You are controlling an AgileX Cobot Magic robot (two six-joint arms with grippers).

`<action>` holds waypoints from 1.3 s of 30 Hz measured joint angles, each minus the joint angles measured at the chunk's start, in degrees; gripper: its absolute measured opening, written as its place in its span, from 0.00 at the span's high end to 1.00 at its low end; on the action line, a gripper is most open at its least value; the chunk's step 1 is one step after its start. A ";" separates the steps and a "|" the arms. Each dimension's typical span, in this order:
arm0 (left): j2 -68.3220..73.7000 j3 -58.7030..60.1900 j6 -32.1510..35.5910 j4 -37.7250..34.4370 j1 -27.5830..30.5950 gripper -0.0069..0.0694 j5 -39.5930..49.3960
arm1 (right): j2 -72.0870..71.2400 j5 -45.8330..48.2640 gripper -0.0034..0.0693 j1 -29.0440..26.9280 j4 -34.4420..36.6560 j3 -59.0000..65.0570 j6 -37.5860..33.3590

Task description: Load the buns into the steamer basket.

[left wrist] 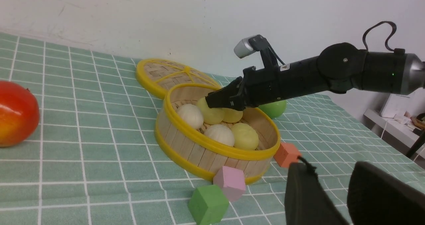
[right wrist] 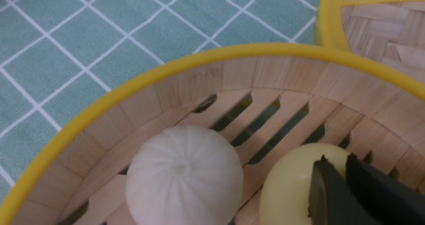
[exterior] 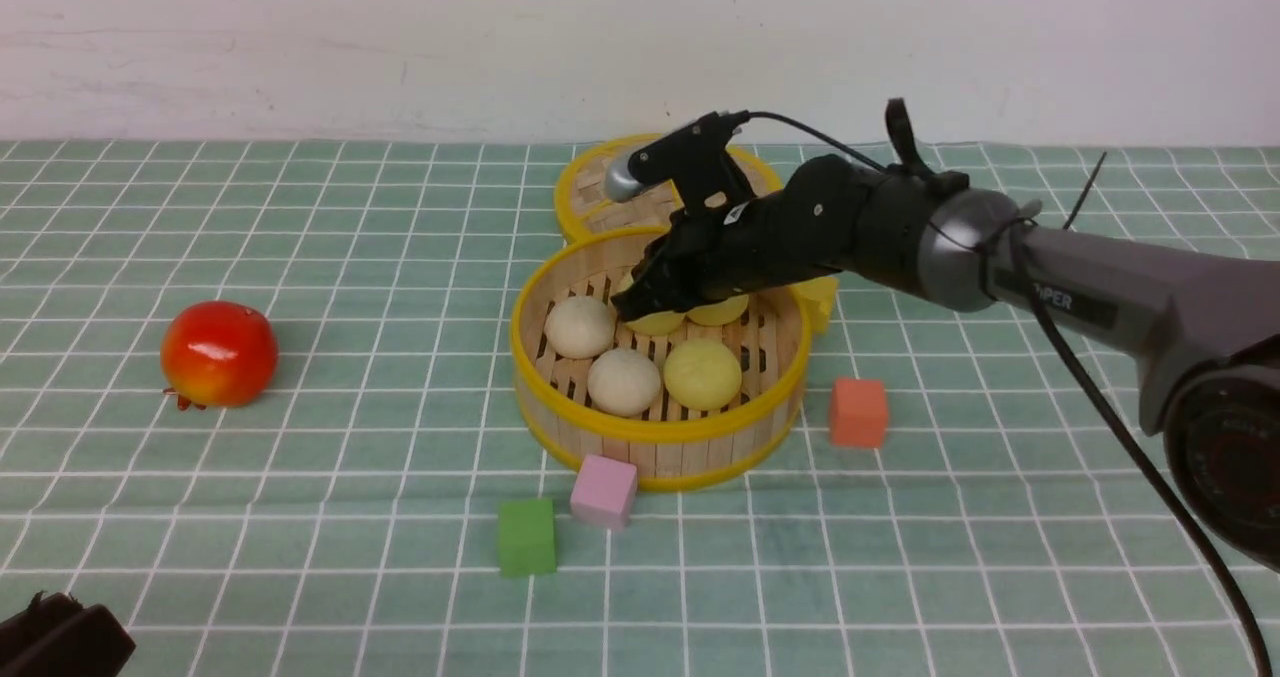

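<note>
The steamer basket (exterior: 660,435) stands near the middle of the table (exterior: 300,517), which is covered in a green checked cloth, and all five buns lie inside it. Two off-white buns (exterior: 580,326) sit toward the basket's left and front – the second (exterior: 624,381) touches a pale yellow bun (exterior: 703,373) beside it at the front. Two more pale yellow buns lie at the back of the basket: one (exterior: 655,321) directly under the right gripper (exterior: 640,302), the other (exterior: 720,311) just to its right, half hidden by the arm.

The right gripper reaches down into the basket from the right, its dark fingers (right wrist: 335,191) lying on top of the yellow bun (right wrist: 289,181). Whether they pinch it or merely touch it, I cannot tell (the wrist view shows the tips close together over the bun's crown). The left gripper (left wrist: 332,198) hangs near the table's front edge with a plain gap between its two fingers and nothing in it.

The flat woven lid (exterior: 600,192) lies behind the basket, touching its rim. A pomegranate-like red fruit (exterior: 219,353) rests toward the left edge. A pink cube (exterior: 603,490) touches the basket's front wall, a green cube (exterior: 526,535) lies just beside it, an orange cube (exterior: 858,412) sits to the basket's right – and a green apple (left wrist: 274,108) shows behind the right arm.
</note>
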 joint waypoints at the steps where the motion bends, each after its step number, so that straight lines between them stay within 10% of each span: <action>1: 0.00 0.00 0.00 0.00 0.00 0.65 0.00 | 0.00 -0.08 0.78 0.00 0.00 0.00 0.00; 13: 0.00 0.00 0.00 0.00 0.00 0.65 0.00 | -10.90 14.06 0.31 -0.33 -0.82 0.11 0.35; 23: 0.00 0.00 0.00 0.00 0.00 0.65 0.00 | -43.94 50.39 0.77 -5.21 -18.94 0.17 25.85; 29: 0.00 0.00 0.00 0.00 0.00 0.65 0.00 | -61.46 52.96 0.97 -5.21 -27.67 9.52 34.87; 39: 0.00 0.00 0.00 0.00 0.00 0.65 0.00 | -94.67 42.20 0.96 -5.21 -35.18 41.88 44.97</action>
